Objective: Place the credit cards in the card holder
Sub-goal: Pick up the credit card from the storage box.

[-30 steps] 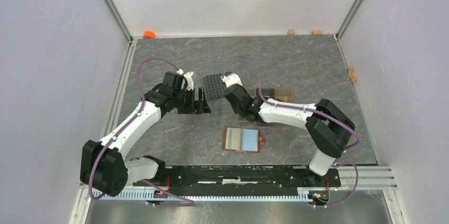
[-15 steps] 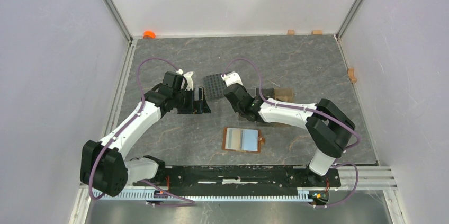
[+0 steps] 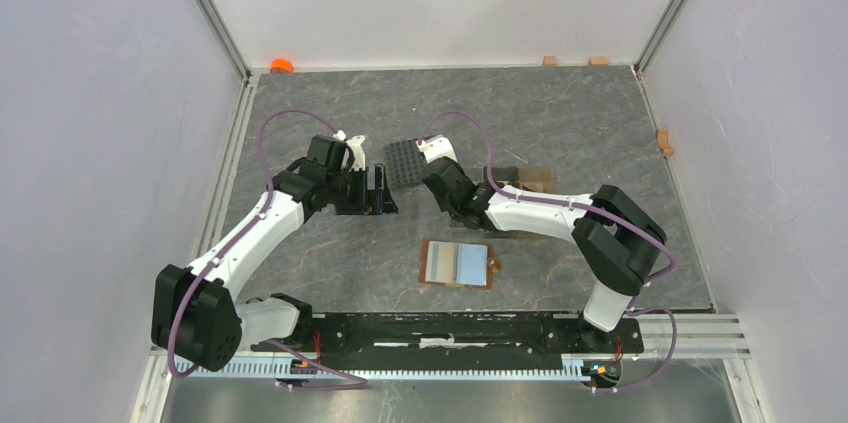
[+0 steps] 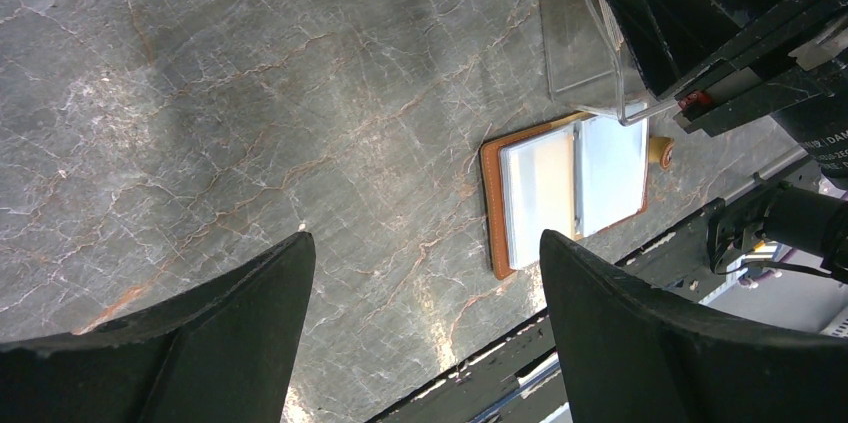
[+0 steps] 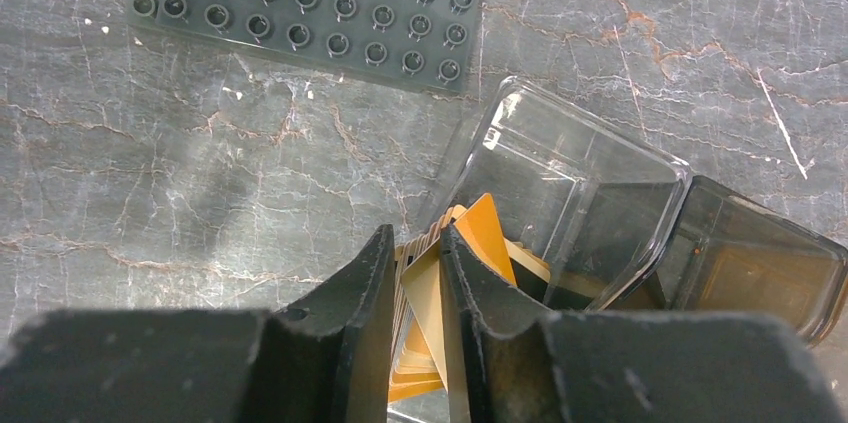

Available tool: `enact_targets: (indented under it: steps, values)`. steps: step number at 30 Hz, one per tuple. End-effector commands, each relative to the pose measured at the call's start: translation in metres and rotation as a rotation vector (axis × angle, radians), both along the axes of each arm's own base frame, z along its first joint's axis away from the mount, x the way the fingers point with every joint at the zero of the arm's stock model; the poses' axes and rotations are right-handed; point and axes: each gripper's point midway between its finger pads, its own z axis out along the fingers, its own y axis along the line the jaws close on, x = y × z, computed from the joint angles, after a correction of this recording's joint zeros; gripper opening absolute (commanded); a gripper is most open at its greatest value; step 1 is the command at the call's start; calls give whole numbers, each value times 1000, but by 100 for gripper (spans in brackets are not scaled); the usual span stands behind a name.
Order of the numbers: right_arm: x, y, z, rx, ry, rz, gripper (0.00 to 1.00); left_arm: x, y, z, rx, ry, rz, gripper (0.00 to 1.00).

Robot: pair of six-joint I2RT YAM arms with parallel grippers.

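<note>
The brown card holder (image 3: pixel 426 265) lies open near the table's front, with beige-grey and light blue plastic sleeve pages on its two halves. The left wrist view shows it too, as the card holder (image 4: pixel 490 205). My right gripper (image 5: pixel 418 238) reaches into a clear stand (image 5: pixel 560 173), its jaws narrowed onto a stack of yellowish credit cards (image 5: pixel 482 231) standing on edge. To the left, my left gripper (image 3: pixel 378 191) hangs wide open above bare table with nothing in it, as the left gripper (image 4: pixel 425 243) shows in its own view.
A dark grey studded plate (image 3: pixel 403 161) lies just behind the two grippers. The amber-tinted end of the stand (image 3: pixel 537 180) shows behind the right forearm. An orange object (image 3: pixel 282 65) and small wooden blocks (image 3: pixel 549 60) sit along the back wall, and another block (image 3: pixel 664 141) by the right wall.
The right gripper's jaws have drawn slightly closer together on the cards, and the right arm has shifted a little. The left arm has not moved.
</note>
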Motion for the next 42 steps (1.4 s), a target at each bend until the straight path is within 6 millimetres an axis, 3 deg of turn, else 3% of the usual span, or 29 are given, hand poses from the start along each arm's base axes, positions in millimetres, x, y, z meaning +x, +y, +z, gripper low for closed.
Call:
enact_targets:
  steps: [1, 5, 10, 14, 22, 25, 33, 37, 42]
  values:
    - [5, 13, 15, 63, -29, -13, 23, 2, 1, 2, 5, -33, -31, 89]
    - [3, 12, 21, 71, -33, -18, 17, 2, 0, 2, 4, -32, -34, 89]
    - [2, 8, 27, 71, -41, -30, 3, 2, 0, 3, 4, -34, -33, 89]
    - [1, -1, 43, 69, -86, -66, 0, 3, 1, 3, 6, -40, -29, 89]
    - [0, -41, 79, 36, -239, -145, 0, 4, 1, 9, 1, -72, -32, 89]
    - [-4, -45, 96, 78, -268, -127, 0, 3, -4, 17, -36, -104, -58, 88]
    - [-15, -34, 152, 342, -307, 43, 0, -5, -38, 60, -261, -232, -131, 85]
    - [-21, -37, 191, 517, -325, 111, 0, -14, -63, 98, -416, -334, -216, 85]
    - [-45, -23, 245, 732, -323, 298, 0, -32, -84, 156, -599, -483, -352, 87]
